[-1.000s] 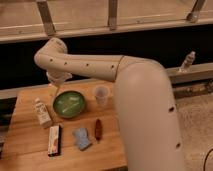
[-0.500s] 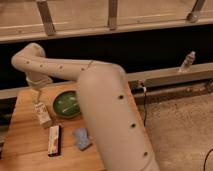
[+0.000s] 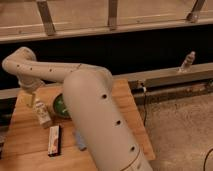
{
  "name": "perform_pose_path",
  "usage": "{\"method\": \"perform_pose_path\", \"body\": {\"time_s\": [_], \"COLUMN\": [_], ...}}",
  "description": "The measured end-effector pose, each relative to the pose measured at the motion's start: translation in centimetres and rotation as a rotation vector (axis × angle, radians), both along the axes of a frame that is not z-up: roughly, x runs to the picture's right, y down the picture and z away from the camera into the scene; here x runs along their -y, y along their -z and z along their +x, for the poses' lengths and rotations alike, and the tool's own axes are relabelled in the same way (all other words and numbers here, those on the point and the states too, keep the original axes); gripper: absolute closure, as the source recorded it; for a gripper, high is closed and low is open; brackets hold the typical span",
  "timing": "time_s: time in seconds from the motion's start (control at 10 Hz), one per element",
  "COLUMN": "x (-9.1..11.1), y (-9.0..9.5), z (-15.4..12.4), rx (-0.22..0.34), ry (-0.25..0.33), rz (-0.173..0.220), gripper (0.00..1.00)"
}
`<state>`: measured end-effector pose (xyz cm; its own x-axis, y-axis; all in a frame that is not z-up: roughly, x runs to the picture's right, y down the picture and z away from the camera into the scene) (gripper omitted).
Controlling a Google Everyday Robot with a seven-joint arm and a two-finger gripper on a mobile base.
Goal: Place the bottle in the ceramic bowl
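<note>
One arm (image 3: 95,115): pale and thick, dotted with small dark holes. It rises from the lower middle of the frame, runs up and left over the table (image 3: 22,150), bends at an elbow in the upper left and turns downward.
Gripper (image 3: 32,99): at the end of the arm's downward stretch, left side of the frame, low over the back left part of the table and just beside the bottle (image 3: 43,114), at its upper left. Wide or narrow: cannot tell. Contact with the bottle: cannot tell.
Bottle: small, pale, upright on the table, just left of the bowl (image 3: 59,106) and outside it.
Bowl: green, round, on the back half of the table; its right part is hidden behind the arm.
Table: light wood, filling the lower left of the frame.
Packet (image 3: 54,140): flat and oblong, dark with red and white, lying on the table in front of the bottle.
Blue item (image 3: 80,141): small, grey-blue, on the table between the packet and the arm; kind cannot be told.
Ledge (image 3: 165,76): grey, running across the right half of the frame behind the table.
Second bottle (image 3: 187,61): clear, upright on the ledge at the upper right, well apart from the table.
Cable (image 3: 145,107): thin and dark, hanging down just right of the table.
Floor (image 3: 180,135): speckled grey-brown, lower right.
</note>
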<state>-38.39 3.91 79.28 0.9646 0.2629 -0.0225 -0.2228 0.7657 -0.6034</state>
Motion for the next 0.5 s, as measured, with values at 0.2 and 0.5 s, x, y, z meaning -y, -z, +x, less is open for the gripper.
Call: {"method": "perform_pose_path", "body": {"time_s": [0.2, 0.5], "x": [-1.0, -4.6], "y": [-1.1, -3.5], "z": [0.7, -0.1], "rx": [-0.030, -0.033], "ry": [-0.043, -0.079], "rz": [-0.035, -0.105], "gripper": [0.20, 0.20]}}
